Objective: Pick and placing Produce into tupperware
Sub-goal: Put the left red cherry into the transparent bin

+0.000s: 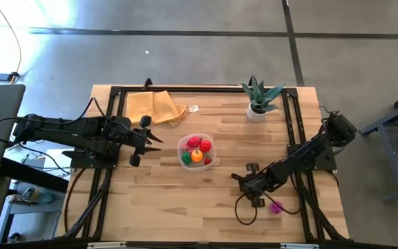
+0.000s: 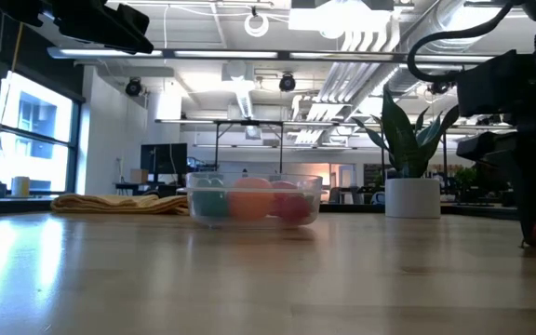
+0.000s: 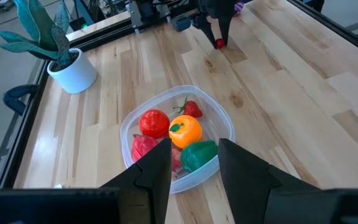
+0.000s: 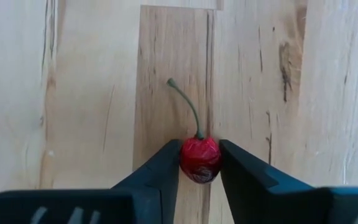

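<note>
The clear tupperware (image 1: 196, 151) (image 3: 225, 124) stands mid-table and holds several toy produce pieces: a red tomato (image 3: 154, 122), an orange (image 3: 185, 130), a strawberry (image 3: 191, 110) and a green piece (image 3: 199, 154). A small red cherry (image 4: 199, 158) with a green stem sits near the table's right front, with my right gripper (image 1: 237, 180) (image 4: 199, 163) shut on it. A magenta piece (image 1: 276, 207) lies on the wood nearer the front right corner. My left gripper (image 1: 156, 144) (image 3: 194, 146) hovers left of the tupperware, its fingers a narrow gap apart with nothing between them. My right gripper pinches the cherry's round body (image 4: 199, 149) between its two fingers, one on each side. The fingers come steeply from above, pointing down. The stem (image 4: 185, 102) sticks out free beyond the fingers. The cherry (image 3: 219, 43) is down at the tabletop; whether it is lifted I cannot tell.
A spiky green plant in a white pot (image 1: 260, 100) stands at the far right. A folded tan cloth (image 1: 156, 107) lies at the far left. A black frame (image 1: 292, 138) runs along the table's sides. Bare wood spreads between the tupperware and the near edge.
</note>
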You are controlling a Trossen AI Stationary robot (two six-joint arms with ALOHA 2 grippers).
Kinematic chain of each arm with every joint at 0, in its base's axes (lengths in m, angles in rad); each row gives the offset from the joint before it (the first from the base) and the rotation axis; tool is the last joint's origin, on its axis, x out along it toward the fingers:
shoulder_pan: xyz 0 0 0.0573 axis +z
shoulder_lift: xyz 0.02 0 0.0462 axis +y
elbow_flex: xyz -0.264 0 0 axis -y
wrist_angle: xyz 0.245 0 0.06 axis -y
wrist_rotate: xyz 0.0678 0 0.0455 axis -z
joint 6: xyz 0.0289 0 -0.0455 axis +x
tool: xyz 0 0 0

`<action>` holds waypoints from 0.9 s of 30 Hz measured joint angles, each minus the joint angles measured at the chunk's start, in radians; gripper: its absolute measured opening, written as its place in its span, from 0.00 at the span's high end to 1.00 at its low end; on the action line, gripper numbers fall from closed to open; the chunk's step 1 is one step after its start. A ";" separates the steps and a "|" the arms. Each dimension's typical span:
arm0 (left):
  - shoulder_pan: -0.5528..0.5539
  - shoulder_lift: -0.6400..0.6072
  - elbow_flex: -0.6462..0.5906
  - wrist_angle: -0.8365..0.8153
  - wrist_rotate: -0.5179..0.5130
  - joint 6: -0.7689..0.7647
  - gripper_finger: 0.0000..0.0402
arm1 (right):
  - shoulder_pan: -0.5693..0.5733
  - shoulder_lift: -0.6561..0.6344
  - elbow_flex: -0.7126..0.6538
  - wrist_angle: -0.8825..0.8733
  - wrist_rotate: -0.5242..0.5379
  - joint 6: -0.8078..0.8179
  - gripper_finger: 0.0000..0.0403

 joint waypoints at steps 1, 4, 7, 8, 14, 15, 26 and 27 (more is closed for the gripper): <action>0.000 0.000 0.000 0.000 0.000 0.000 0.70 | 0.000 0.000 0.000 0.001 0.002 0.000 0.75; 0.000 0.000 0.000 0.000 0.000 0.000 0.70 | 0.000 0.000 0.000 0.002 0.002 -0.001 0.77; 0.000 0.000 0.000 0.000 0.000 0.000 0.70 | 0.000 0.000 0.000 0.003 0.002 0.000 0.78; 0.000 0.000 0.000 0.000 0.000 0.000 0.70 | 0.000 0.000 0.000 0.003 0.002 -0.001 0.78; 0.000 0.000 0.000 0.000 0.000 0.000 0.70 | -0.002 0.005 0.049 -0.016 0.019 -0.005 0.78; 0.000 0.000 0.000 0.000 0.000 0.000 0.70 | -0.003 0.004 0.073 -0.024 0.030 -0.012 0.78; 0.000 0.000 0.000 0.000 0.000 0.000 0.70 | -0.072 0.002 0.498 -0.359 0.275 -0.148 0.78; 0.000 0.000 0.000 0.000 0.000 0.000 0.70 | -0.087 0.001 0.538 -0.383 0.299 -0.161 0.78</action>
